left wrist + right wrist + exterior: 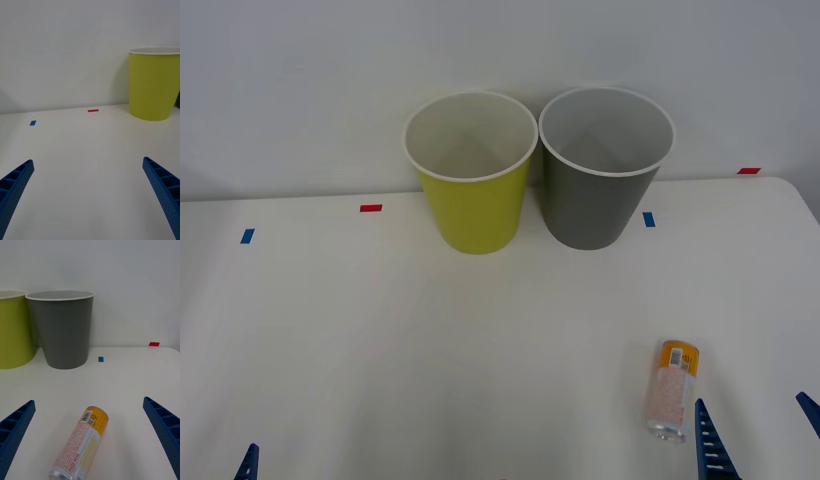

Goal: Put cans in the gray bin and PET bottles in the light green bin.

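The small slim drink can, with an orange band at its far end, a pinkish-white speckled body and a silver metal end toward the robot, lies on its side on the white worktop, near the front edge on the robot's right. The right pincer hovers well above the worktop near it, blue ribbed fingers spread wide; in the right wrist view the can lies between those fingers, touching neither. Well beyond, at the back of the worktop by the wall, stand the round tapered dark gray plastic bin with white rim and, touching it on its left, the round tapered yellow-green plastic bin with white rim and white inside, both upright. Small red and blue tape marks dot the worktop. The left pincer hovers well above the worktop at the front left, fingers wide apart, gripping nothing.
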